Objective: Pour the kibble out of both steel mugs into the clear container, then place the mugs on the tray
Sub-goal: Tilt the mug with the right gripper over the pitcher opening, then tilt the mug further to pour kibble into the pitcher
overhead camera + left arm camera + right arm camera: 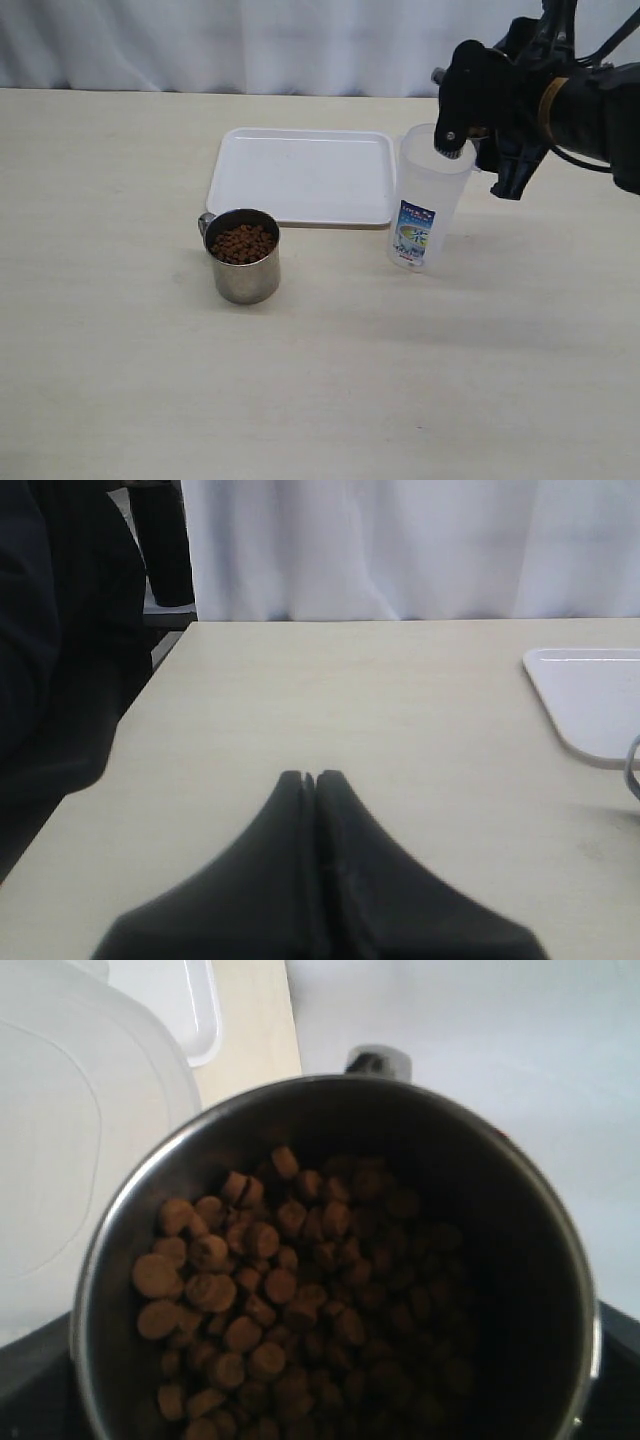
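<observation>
Mug (pixel 330 1260) w/ kibble (pixel 250 1300) clamped in right tool (pixel 490 105), up by clear container (pixel 428 200) rim. 2nd mug (pixel 245 268), also full, on worktop (pixel 120 350) left of container, just beside tray (pixel 300 175). Left tool (pixel 315 780) clenched, empty.

A pale, cream-coloured table (pixel 120 380) with a faint wood grain fills most of the scene, its matte top evenly lit and carrying only soft shadows. Behind its far edge hangs a white curtain (pixel 250 45) in loose vertical folds, bright with diffuse light.
</observation>
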Tool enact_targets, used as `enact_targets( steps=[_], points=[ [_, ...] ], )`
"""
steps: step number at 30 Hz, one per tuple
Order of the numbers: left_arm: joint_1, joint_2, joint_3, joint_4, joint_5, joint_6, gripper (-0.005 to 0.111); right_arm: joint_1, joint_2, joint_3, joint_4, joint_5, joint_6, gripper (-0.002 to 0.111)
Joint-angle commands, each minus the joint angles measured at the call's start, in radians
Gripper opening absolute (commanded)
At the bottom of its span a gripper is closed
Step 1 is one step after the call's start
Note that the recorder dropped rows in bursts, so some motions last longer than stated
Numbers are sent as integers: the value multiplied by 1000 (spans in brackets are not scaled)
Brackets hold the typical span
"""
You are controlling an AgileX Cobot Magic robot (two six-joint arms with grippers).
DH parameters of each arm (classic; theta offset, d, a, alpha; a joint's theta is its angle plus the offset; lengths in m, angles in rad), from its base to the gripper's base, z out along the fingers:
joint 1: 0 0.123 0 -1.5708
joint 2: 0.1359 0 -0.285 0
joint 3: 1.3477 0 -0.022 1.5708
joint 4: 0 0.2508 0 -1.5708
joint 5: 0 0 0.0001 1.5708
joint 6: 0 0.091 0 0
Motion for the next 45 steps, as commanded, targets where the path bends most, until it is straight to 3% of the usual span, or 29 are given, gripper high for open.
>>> enact_targets(
  steps=[1, 12, 45],
  points=[
    [1, 0, 3, -1, -6, -2, 0, 1, -6, -2, -27, -2, -10, 4],
    [1, 0, 3, -1, -6, -2, 0, 76, -8, -2, -50, 96, -10, 4],
    [1, 0, 3, -1, -6, -2, 0, 81, -8, -4, -50, 148, -166, 4]
  ],
)
